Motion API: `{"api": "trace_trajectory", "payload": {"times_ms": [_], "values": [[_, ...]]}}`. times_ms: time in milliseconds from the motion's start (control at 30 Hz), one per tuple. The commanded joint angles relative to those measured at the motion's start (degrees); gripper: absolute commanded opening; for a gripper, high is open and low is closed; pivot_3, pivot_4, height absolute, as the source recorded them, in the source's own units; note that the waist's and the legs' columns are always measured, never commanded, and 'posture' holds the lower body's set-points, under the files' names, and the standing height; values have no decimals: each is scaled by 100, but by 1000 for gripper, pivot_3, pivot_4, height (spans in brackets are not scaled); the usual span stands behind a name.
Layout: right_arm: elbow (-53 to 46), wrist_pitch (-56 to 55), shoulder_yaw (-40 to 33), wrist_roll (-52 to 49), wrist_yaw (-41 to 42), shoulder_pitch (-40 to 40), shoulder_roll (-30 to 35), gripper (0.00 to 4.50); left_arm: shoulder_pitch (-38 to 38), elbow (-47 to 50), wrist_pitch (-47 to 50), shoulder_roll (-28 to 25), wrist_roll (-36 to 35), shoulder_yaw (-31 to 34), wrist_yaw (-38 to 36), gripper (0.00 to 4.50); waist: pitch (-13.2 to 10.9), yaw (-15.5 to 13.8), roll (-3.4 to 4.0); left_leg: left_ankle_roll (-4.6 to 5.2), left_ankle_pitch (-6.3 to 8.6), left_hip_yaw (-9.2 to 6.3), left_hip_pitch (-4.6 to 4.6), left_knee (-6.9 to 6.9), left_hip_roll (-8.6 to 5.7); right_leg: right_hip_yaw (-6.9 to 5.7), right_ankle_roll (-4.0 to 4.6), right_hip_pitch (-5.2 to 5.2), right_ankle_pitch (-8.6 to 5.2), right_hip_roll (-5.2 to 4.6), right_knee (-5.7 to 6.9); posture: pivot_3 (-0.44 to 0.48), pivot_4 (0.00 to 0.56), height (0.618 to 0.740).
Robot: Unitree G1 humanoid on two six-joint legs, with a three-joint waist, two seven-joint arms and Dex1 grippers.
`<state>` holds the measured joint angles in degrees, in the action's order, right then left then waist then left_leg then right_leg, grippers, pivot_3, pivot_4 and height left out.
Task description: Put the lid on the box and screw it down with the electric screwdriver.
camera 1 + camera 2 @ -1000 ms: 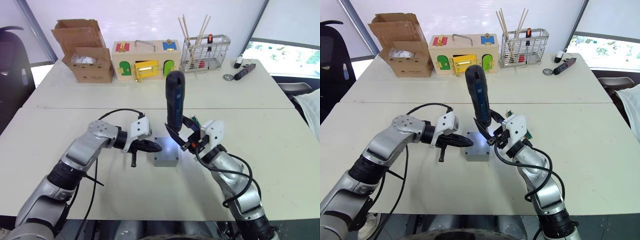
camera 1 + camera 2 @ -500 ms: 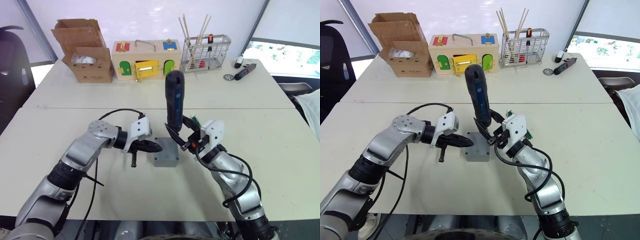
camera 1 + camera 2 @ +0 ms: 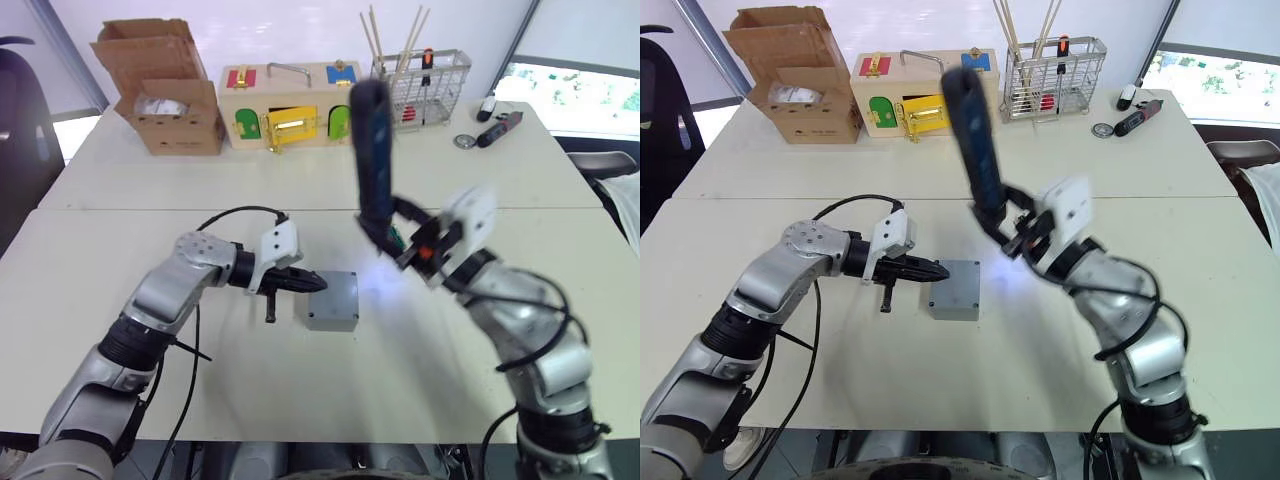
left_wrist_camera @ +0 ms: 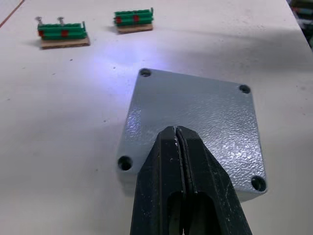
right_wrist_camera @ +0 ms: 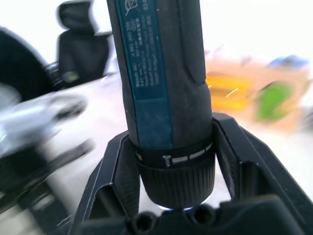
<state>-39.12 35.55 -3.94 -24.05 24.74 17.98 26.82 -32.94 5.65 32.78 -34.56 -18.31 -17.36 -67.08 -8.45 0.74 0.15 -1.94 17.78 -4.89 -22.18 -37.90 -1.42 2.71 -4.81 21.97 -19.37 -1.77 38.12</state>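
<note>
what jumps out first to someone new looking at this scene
The tall dark electric screwdriver, held upright above the table in the right gripper, with white light from its tip falling on the tabletop beside the box. Next comes that small grey box with the lid on it, mid-table, where the left gripper, jaws shut, rests its tip on the lid's left edge.

Lid (image 4: 195, 117): grey plastic, shiny, finely pebbled texture. Electric screwdriver (image 5: 159, 73): dark matt body with a smoother blue panel, ribbed collar. Left gripper (image 4: 182, 142): matt black plastic jaws. Worktop (image 3: 300, 390): smooth, pale, matt.
</note>
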Motion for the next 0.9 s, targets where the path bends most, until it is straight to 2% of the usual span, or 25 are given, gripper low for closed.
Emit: {"api": "trace_trajectory", "payload": {"times_ms": [33, 300, 433, 567, 667, 733, 800, 900], "values": [[-441, 340, -266, -611, 80, 339, 119, 1877, -116, 58, 129, -99, -131, 188, -64, 0, -5, 9, 0, -3, -2, 0, -24, -3, 0, 0, 0, 28, 0, 1, 7, 0, 150, 740], [-203, 888, -724, -1341, -328, 863, 61, 1877, -185, 177, 119, 32, -198, 198, -25, 0, -46, 2, -4, -8, -5, 9, -39, -10, 0, 5, -1, 47, 1, -1, 16, 0, 150, 740], [160, 1510, -1302, -1946, -569, 1233, 320, 1877, -351, 114, 6, 114, -266, 292, -86, 0, -49, -4, -3, -9, -6, 10, -43, -17, -1, 5, -1, 46, 1, -2, 17, 0, 150, 740], [984, 2730, -2310, -3139, -499, 1714, 1341, 1877, -495, 215, 35, 231, -401, 258, -170, 0, -57, -16, 3, -9, -6, 11, -49, -22, -3, 2, -1, 46, 2, -6, 16, 0, 150, 740], [1976, 4166, -2610, -3194, -126, 1779, 3101, 1877, -449, 535, 58, 315, -527, 156, -238, 0, -69, -44, 23, -4, -3, 12, -67, -23, -4, -2, -1, 54, 2, -8, 9, 0, 150, 740], [2580, 5142, -2614, -3330, 114, 1734, 3895, 1877, -411, 634, -49, 332, -476, 50, -283, 0, -69, -56, 21, -1, -2, 12, -90, -24, -6, -5, -1, 74, 2, -10, 5, 0, 150, 740], [3002, 5616, -2649, -3484, 481, 1425, 4470, 1877, -344, 724, -242, 253, -292, -199, -415, 0, -69, -56, 23, 2, 0, 19, -102, -24, -2, -3, -1, 85, 2, -8, 2, 0, 150, 740], [3392, 5695, -2534, -3726, 1106, 426, 5287, 1877, -257, 891, -239, 237, -359, -352, -551, 0, -70, -8, 26, 7, 3, 24, -103, -23, 4, -1, -1, 88, 2, 0, 5, 0, 150, 740]]}}
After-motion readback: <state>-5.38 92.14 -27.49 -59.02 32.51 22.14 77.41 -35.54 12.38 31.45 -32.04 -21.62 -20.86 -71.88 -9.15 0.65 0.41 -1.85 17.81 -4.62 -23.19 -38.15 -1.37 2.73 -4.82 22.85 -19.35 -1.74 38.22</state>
